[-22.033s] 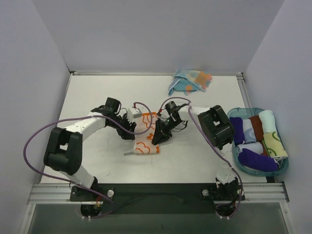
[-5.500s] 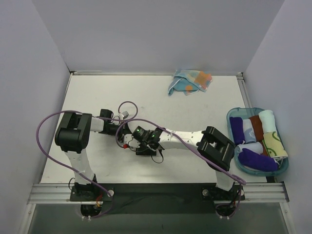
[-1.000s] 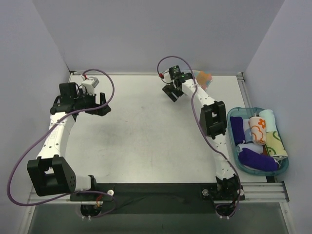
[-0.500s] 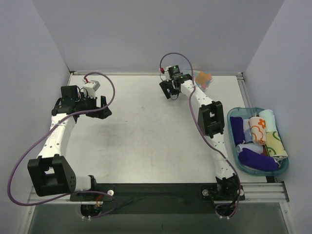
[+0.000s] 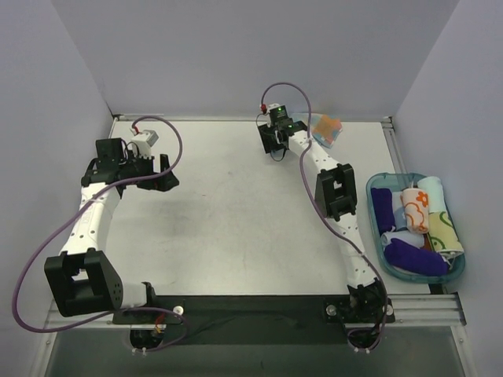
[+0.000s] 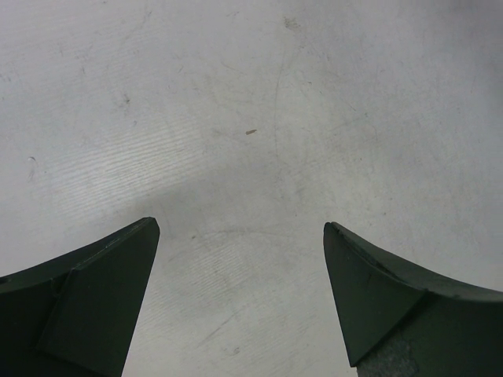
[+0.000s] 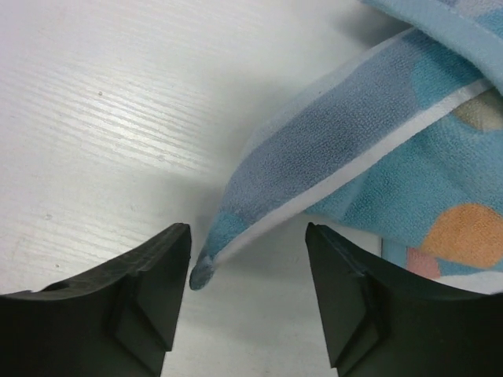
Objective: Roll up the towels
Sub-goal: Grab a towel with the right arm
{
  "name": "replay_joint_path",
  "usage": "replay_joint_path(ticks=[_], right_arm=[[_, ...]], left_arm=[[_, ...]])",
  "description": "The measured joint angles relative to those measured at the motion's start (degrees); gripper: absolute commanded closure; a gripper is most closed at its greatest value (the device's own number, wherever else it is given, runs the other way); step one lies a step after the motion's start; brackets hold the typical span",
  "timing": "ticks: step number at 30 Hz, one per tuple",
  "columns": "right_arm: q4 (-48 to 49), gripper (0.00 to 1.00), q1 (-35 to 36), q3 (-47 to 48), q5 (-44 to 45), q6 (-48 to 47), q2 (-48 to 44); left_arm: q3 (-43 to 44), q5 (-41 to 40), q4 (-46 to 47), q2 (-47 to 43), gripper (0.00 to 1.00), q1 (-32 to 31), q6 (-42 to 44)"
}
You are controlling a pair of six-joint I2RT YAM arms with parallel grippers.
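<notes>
Blue towel lies crumpled near the far edge of the table, toward the far right corner and close under the back wall. In the top view only its orange-and-blue right part shows past the right arm, which stretches almost straight out to it. The right gripper is down at the towel's left side, jaws apart and gripping nothing. One pointed corner with a white border reaches into the gap between the fingers, its tip right at the left finger. The other finger has its tip close beside the cloth too.

The white towel with orange prints sits rolled in the basket at the table's right edge, packed among other rolled cloths.

The left gripper hangs wide open over bare table near the left edge, holding nothing. Between the two grippers, and from there down to the arm bases, the table is open and bare.
</notes>
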Motion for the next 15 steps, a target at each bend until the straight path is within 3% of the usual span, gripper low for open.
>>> replay_joint_path(ticks=[1, 4, 6, 11, 15], right_arm=[[0.0, 0.46, 0.0, 0.0, 0.0, 0.3, 0.1], [0.2, 0.69, 0.0, 0.0, 0.1, 1.2, 0.2], [0.3, 1.00, -0.1, 0.0, 0.2, 2.1, 0.2], [0.7, 1.00, -0.1, -0.2, -0.4, 2.1, 0.2], [0.8, 1.00, -0.4, -5.6, -6.4, 4.9, -2.8]], left_arm=[[0.0, 0.2, 0.0, 0.0, 0.03, 0.0, -0.2], [0.0, 0.8, -0.1, 0.0, 0.03, 0.0, -0.9], [0.0, 0.9, -0.1, 0.0, 0.03, 0.0, -1.3], [0.1, 1.0, -0.3, 0.0, 0.03, 0.3, -1.5], [0.7, 1.1, -0.5, 0.0, 0.03, 1.0, -1.9]])
